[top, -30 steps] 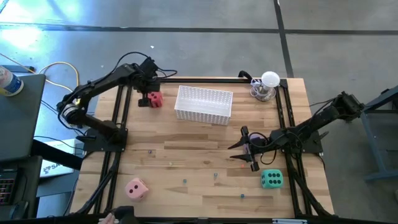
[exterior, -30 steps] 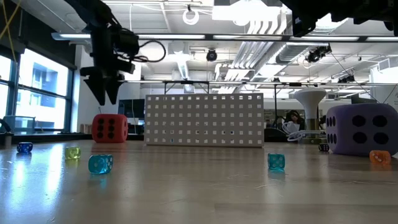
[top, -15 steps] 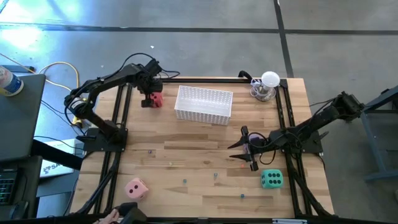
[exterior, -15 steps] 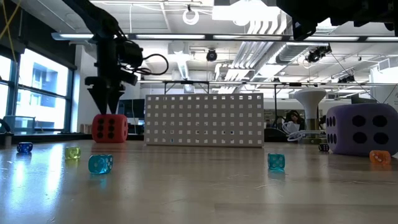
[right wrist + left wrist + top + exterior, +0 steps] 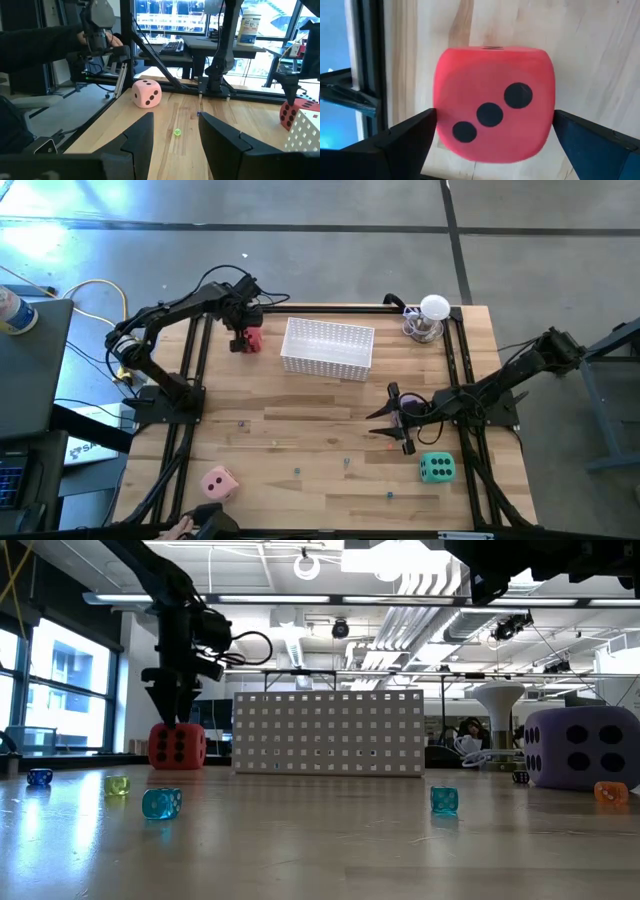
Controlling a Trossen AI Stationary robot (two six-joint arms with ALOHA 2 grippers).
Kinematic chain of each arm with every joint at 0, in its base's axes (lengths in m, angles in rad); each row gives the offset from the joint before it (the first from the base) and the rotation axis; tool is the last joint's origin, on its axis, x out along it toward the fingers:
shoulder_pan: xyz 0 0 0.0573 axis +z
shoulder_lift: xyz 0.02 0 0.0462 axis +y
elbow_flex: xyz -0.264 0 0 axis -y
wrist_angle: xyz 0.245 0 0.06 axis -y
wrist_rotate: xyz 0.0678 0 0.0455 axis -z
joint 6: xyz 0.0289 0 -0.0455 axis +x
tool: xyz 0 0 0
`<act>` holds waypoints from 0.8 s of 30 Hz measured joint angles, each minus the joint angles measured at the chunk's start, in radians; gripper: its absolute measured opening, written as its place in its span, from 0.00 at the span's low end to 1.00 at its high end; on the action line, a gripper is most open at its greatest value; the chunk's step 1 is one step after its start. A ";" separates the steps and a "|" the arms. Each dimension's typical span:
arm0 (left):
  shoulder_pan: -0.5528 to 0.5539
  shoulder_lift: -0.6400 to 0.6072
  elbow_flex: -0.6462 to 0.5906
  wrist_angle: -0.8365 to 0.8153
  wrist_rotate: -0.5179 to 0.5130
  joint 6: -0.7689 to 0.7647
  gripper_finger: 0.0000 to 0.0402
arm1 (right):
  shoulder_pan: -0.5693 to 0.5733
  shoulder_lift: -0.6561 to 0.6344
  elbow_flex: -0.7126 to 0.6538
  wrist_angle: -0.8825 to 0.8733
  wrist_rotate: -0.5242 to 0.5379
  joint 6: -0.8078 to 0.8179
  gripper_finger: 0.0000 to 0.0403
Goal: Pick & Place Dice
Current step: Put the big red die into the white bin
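The red die [image 5: 251, 338] sits on the table near the far left corner, left of the white perforated basket [image 5: 328, 347]. My left gripper [image 5: 240, 332] is open and points down over it, one finger on each side of the red die [image 5: 494, 102], its tips level with the top of the die [image 5: 177, 745]. I cannot tell whether they touch. My right gripper [image 5: 398, 420] waits partly open above the table's right middle. The pink die [image 5: 219, 482] lies near the near left corner, the green die [image 5: 436, 468] at the near right. A purple die [image 5: 580, 747] shows at the right of the low view.
Several small coloured dice [image 5: 161, 802] are scattered over the near half of the table. A white lamp-like object [image 5: 428, 318] stands at the far right corner. A person's hand [image 5: 185, 528] holds a dark device at the near left edge. Black frame rails [image 5: 196, 360] run along both sides.
My left gripper has moved toward the red die and come down over it, so that its tips now reach the die's top. The die and the right arm have stayed where they were.
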 joint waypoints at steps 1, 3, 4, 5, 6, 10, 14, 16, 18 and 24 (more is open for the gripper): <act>0.000 0.011 0.002 0.005 -0.003 0.000 0.97 | 0.000 0.000 0.000 0.000 0.000 0.000 0.37; 0.000 0.034 0.004 0.005 -0.005 0.000 0.97 | 0.000 0.000 0.000 0.000 0.000 0.000 0.37; 0.000 0.043 0.005 0.005 -0.005 0.000 0.97 | 0.000 0.000 0.000 0.000 0.000 0.000 0.37; 0.000 0.054 0.005 0.007 -0.003 -0.001 0.97 | 0.000 0.000 0.000 0.000 0.000 0.000 0.37; 0.000 0.061 0.005 0.009 -0.002 -0.006 0.97 | 0.000 0.000 0.000 0.000 0.000 0.000 0.37; 0.000 0.091 0.004 0.012 0.002 -0.059 0.97 | 0.000 0.000 0.000 0.000 0.000 0.000 0.37; 0.001 0.106 0.003 0.010 0.036 -0.099 0.97 | 0.000 0.000 0.000 0.000 0.000 0.000 0.37; 0.001 0.107 0.002 0.012 0.051 -0.102 0.97 | 0.000 0.000 0.000 0.000 0.000 0.000 0.37; 0.002 0.107 0.000 0.014 0.070 -0.104 0.97 | 0.000 0.000 0.000 0.000 0.000 0.000 0.37; 0.002 0.108 -0.013 0.022 0.089 -0.169 0.97 | 0.000 0.000 0.000 0.000 0.000 0.000 0.37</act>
